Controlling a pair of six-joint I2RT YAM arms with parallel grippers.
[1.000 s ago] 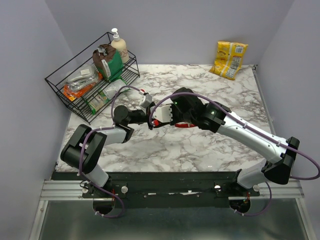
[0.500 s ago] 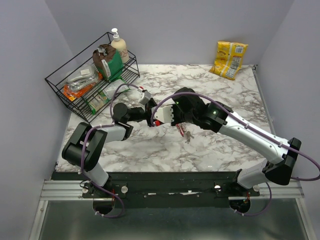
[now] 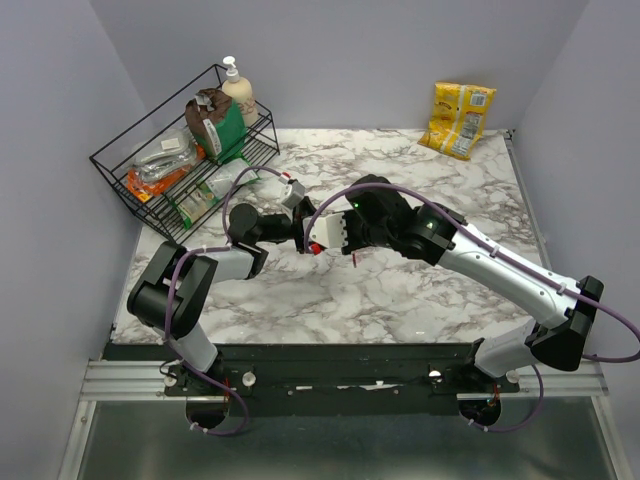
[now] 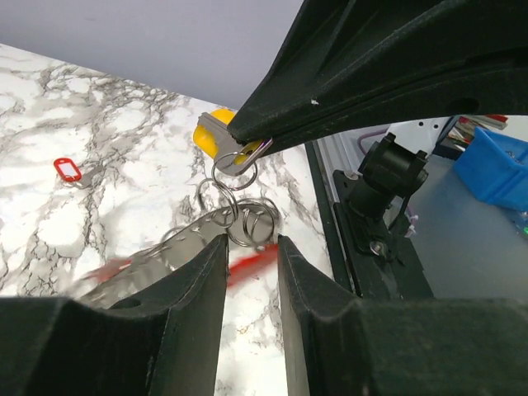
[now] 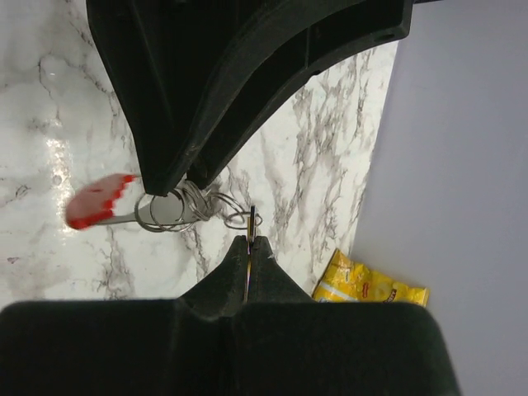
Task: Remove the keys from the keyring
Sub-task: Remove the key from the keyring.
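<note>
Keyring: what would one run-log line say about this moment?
right end effector: shut on yellow-headed key | left end effector: jaws astride keyring, grip unclear | red-tagged key: lying apart on table

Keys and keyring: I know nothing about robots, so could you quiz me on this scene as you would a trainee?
1. True or false: the right claw is shut on the yellow-headed key.
2. In the left wrist view, which small thing lies on the marble table? A) a red tag B) a blue pen C) a spoon
3. Name the item in the table's far right corner.
Key: 1 true; 2 A; 3 the yellow snack bag.
</note>
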